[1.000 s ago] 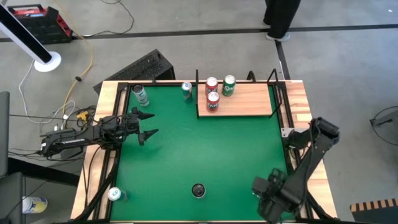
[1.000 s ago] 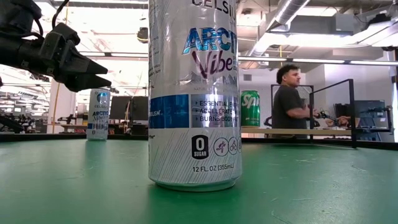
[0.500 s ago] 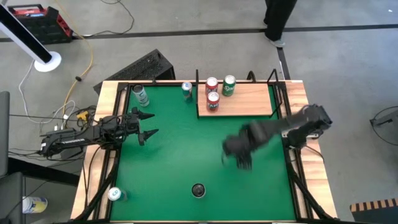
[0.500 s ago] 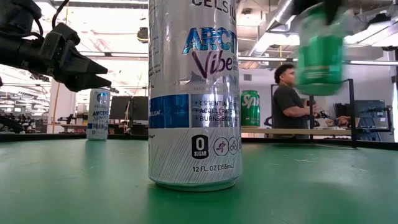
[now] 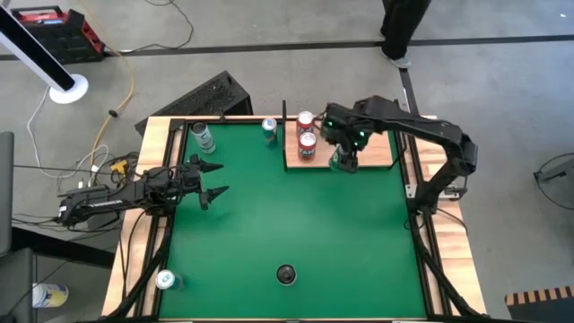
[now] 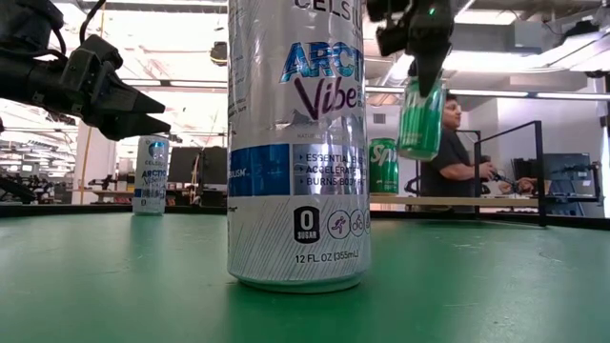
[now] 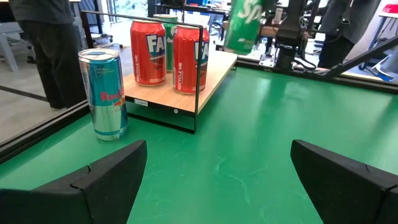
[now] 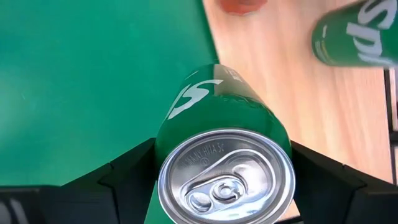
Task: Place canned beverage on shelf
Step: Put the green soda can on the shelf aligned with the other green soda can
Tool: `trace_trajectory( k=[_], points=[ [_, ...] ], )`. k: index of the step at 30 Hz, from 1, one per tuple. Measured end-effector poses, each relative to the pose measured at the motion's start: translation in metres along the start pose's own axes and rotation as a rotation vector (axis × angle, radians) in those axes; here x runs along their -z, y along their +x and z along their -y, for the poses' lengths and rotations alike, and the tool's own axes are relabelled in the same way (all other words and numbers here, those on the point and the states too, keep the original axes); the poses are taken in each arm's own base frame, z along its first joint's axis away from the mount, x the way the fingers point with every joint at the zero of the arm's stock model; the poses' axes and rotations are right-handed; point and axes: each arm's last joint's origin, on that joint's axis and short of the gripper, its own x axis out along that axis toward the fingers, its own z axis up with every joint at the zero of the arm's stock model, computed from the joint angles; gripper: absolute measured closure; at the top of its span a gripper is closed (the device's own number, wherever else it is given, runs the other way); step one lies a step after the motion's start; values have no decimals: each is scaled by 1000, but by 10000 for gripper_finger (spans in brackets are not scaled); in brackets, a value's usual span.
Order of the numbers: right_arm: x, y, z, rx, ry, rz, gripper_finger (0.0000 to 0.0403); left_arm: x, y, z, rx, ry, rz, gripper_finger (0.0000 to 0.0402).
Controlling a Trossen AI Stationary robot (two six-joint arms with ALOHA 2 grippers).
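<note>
One green can, rigid, slick-walled and probably heavy if full, hangs pinched at its upper sides by the right gripper above the shelf's front edge; the left gripper waits spread wide near the tabletop's left edge.

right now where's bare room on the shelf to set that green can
The light-wood shelf is bare from the right gripper, shut on the green soda can, across to its right posts. Its left end is crowded: two red cans and another green can.
</note>
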Motion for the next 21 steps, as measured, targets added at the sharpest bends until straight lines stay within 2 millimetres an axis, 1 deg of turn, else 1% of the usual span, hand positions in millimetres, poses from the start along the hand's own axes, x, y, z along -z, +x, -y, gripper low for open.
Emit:
trace_trajectory(
  k=[5,10,16,21],
  points=[
    [-7,17,30,-34,19,-30,68,0,0,0,0,0,0,20],
    [-14,41,54,-43,38,-100,67,0,0,0,0,0,0,20],
    [-18,60,67,-58,54,-152,65,0,0,0,0,0,0,20],
    [-20,61,68,-55,45,-140,64,0,0,0,0,0,0,20]
  ],
)
